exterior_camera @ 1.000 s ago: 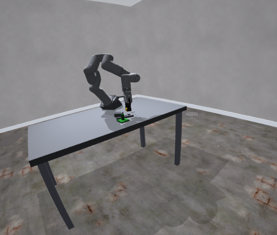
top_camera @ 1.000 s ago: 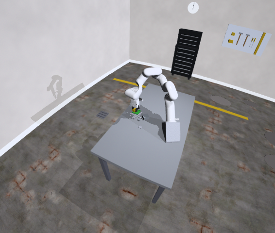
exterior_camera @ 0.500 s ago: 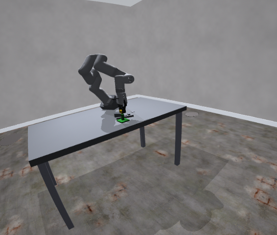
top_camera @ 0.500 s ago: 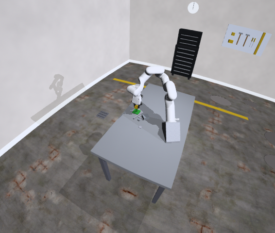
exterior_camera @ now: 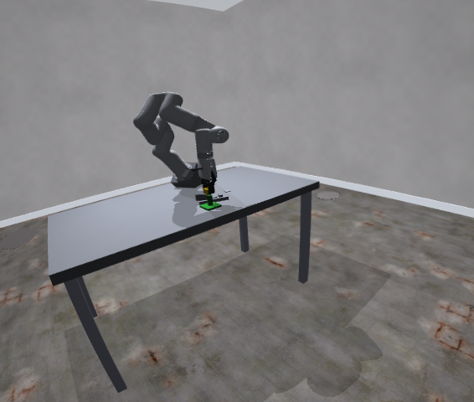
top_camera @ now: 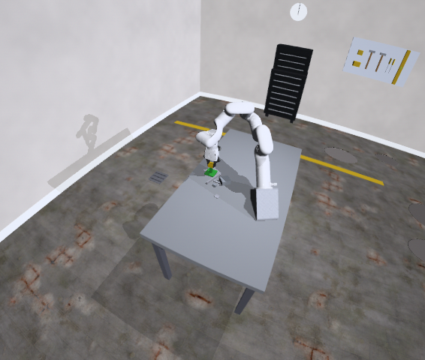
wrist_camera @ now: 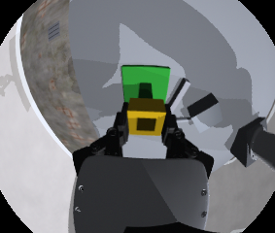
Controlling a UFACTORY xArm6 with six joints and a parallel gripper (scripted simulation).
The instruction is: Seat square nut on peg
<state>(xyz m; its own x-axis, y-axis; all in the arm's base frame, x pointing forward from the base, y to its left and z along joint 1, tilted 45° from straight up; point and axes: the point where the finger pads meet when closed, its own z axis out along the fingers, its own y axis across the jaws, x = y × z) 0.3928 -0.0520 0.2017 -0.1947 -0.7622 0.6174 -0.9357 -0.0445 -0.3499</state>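
Observation:
My gripper [wrist_camera: 146,111] is shut on the yellow square nut [wrist_camera: 145,122], whose square hole faces the wrist camera. The nut hangs directly over the dark square peg [wrist_camera: 147,89] that stands on the green base [wrist_camera: 147,82]. In the top view the nut [top_camera: 210,164] sits just above the green base [top_camera: 209,172] near the table's far left edge. In the exterior view the nut [exterior_camera: 206,189] is at the top of the peg [exterior_camera: 208,199], above the green base [exterior_camera: 209,205]. I cannot tell whether the nut is over the peg's tip or touching it.
Grey and dark loose parts [wrist_camera: 202,105] lie on the table right of the green base, also in the top view [top_camera: 216,181]. A dark block [wrist_camera: 259,144] sits further right. The arm's white pedestal [top_camera: 265,202] stands on the table's right side.

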